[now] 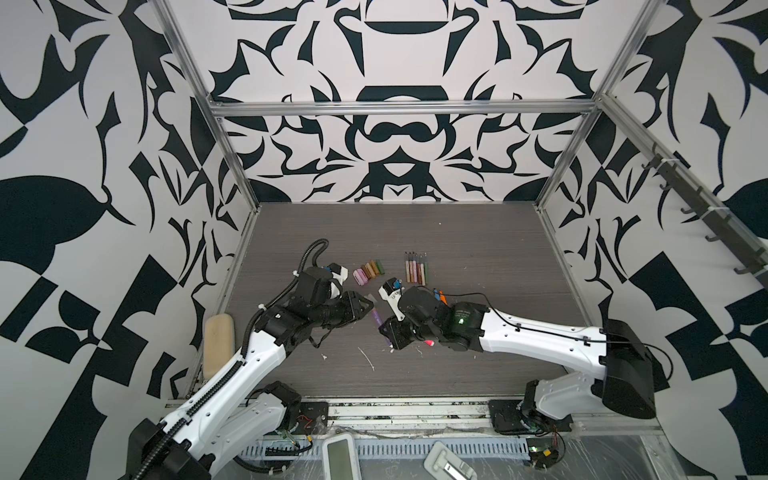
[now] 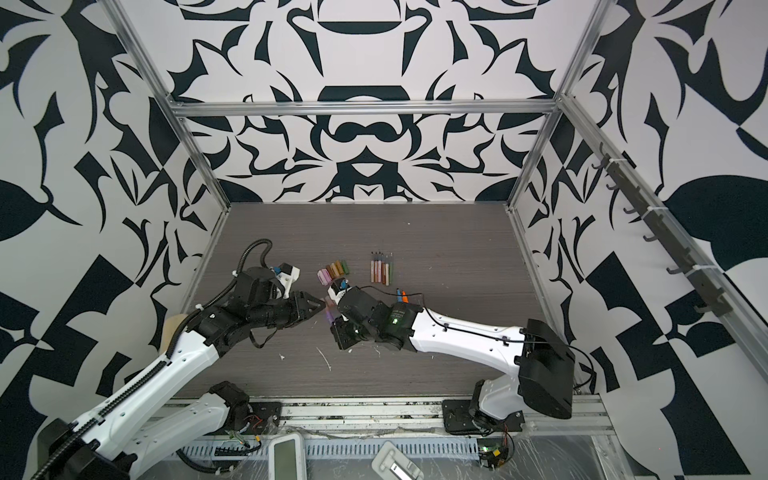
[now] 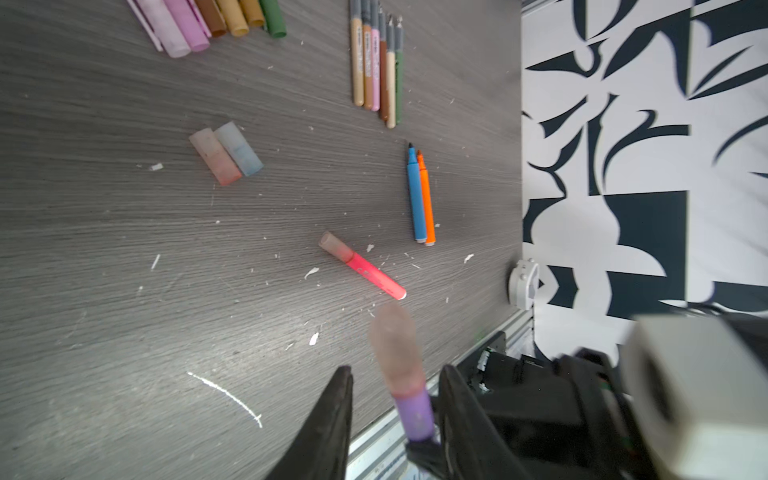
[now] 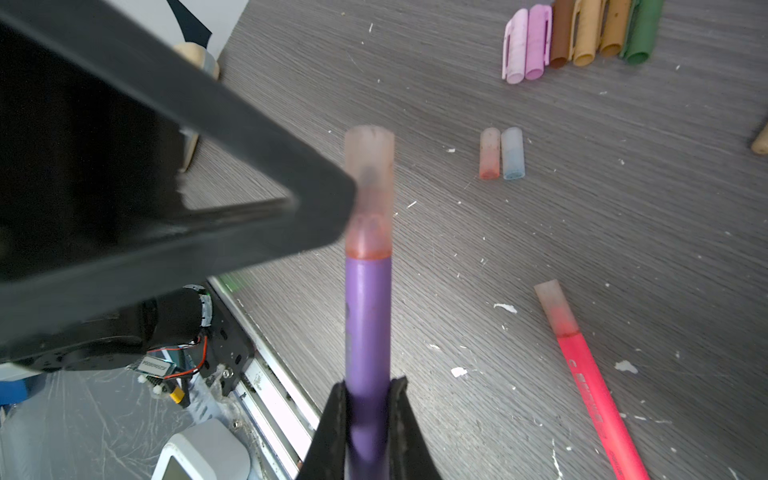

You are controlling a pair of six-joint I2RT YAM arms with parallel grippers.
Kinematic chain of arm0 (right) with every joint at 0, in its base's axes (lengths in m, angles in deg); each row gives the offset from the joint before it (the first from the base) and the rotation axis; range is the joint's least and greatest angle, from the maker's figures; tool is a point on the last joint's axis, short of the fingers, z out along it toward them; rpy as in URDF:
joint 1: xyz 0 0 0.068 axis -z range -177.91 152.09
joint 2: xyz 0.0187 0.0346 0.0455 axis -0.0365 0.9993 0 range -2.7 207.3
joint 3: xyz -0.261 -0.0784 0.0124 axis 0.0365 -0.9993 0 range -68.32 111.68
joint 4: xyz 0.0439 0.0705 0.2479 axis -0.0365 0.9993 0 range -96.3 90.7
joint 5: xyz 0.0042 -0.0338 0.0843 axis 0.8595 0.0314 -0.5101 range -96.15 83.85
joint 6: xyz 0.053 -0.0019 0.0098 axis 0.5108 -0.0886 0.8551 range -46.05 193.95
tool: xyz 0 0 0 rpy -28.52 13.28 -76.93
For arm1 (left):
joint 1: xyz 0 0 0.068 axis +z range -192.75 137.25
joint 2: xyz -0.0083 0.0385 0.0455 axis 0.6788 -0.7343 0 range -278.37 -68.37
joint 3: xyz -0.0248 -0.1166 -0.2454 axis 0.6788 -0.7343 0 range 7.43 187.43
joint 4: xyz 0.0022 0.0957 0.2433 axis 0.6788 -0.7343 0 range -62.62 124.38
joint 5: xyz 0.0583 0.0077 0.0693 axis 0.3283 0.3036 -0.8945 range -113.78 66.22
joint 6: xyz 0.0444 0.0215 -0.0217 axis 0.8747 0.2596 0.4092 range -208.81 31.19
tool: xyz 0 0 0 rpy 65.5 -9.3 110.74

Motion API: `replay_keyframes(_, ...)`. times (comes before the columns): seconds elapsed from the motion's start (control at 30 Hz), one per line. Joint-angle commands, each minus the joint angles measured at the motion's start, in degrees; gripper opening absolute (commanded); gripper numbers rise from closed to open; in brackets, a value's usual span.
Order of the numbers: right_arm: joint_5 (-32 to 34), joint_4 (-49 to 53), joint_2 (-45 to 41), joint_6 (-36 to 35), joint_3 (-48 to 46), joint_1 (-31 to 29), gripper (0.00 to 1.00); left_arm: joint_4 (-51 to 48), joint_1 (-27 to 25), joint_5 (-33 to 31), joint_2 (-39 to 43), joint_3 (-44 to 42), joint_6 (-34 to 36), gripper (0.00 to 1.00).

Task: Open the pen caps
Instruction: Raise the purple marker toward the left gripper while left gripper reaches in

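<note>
My right gripper (image 4: 369, 382) is shut on the body of a purple pen (image 4: 368, 316), which it holds off the table (image 1: 478, 249). A translucent pinkish cap (image 4: 369, 187) sits on the pen's end. My left gripper (image 3: 397, 368) is open, its jaws standing apart on either side of the pen (image 3: 413, 415). Neither left fingertip (image 4: 332, 208) touches the cap's side. In both top views the two grippers (image 1: 370, 307) (image 2: 336, 328) meet near the table's middle. A capped pink pen (image 3: 376, 274) lies flat.
Several loose caps (image 3: 216, 20) lie in a row at the back, two translucent caps (image 3: 226, 153) nearer. Several thin uncapped pens (image 3: 376, 70) and a blue and an orange pen (image 3: 419, 195) lie to the right. A beige block (image 1: 218, 345) sits at the left edge.
</note>
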Motion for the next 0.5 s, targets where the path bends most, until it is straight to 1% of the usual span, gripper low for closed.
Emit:
replay_keyframes(0.0, -0.75, -0.70, -2.02, 0.65, 1.69, 0.11, 0.03, 1.58, -0.95, -2.75, -0.53, 0.92, -0.64, 0.38)
replay_keyframes(0.27, -1.93, -1.66, -3.47, 1.25, 0.61, 0.15, 0.03, 2.10, -1.73, -2.88, -2.12, 1.68, -0.59, 0.38)
replay_keyframes(0.47, -4.98, -2.53, -2.18, 1.21, 0.87, 0.17, 0.03, 2.14, -2.22, -2.69, -2.92, 2.23, -0.55, 0.38)
